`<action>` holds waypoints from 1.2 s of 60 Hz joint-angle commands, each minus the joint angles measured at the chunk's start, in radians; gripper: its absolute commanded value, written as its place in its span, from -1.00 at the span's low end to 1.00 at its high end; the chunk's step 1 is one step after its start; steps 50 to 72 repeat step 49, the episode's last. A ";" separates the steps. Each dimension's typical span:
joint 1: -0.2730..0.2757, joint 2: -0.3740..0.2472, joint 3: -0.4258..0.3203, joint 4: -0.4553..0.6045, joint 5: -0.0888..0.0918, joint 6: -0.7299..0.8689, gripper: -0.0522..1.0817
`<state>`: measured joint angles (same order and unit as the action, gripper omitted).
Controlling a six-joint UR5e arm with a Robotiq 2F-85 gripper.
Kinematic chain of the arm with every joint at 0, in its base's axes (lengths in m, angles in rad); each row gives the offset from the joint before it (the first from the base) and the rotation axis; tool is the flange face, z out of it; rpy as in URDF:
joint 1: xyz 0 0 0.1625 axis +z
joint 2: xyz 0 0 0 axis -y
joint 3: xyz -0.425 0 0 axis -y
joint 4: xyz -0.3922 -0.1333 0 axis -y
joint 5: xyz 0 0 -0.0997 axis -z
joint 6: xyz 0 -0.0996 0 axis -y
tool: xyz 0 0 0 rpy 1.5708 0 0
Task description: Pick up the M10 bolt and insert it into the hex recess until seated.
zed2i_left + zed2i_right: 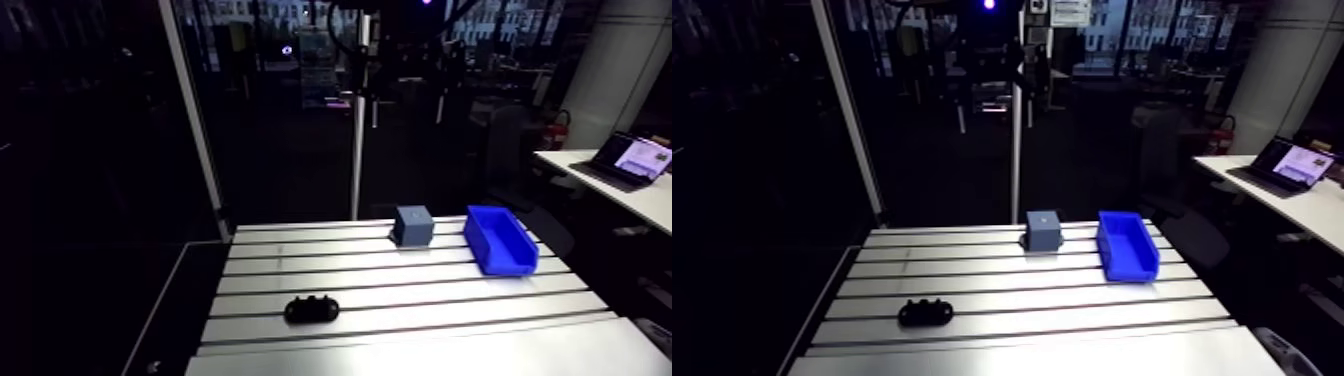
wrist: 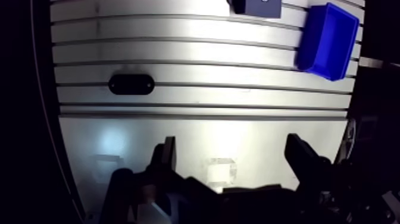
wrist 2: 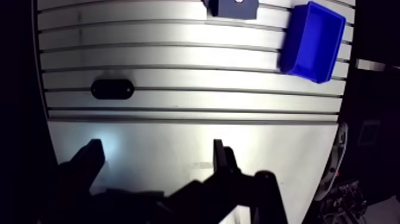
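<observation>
So the slotted worktop (image 1: pixel 420 300) is stretching under my claw (image 2: pixel 235 159), which is hanging with fingers spread wide, gripping nothing. Blue bin (image 1: pixel 499 240) is sitting at the far right, grey block (image 1: pixel 412 225) just beside it. Small black oval piece (image 1: pixel 311 309) is lying well apart, nearer me; can't tell if that's the bolt.

Surface finishes, as seen
table (image 1: pixel 400 300): bare aluminium, smooth, satin sheen. bin (image 1: pixel 500 240): blue plastic, slight gloss. block (image 1: pixel 412 225): grey-blue, matt. oval part (image 1: pixel 311 309): black, matt. gripper (image 2: pixel 232 142): dark, matt.
</observation>
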<state>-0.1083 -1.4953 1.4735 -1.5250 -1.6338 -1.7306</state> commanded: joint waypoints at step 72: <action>0.004 0.048 -0.002 -0.002 0.027 0.004 -0.89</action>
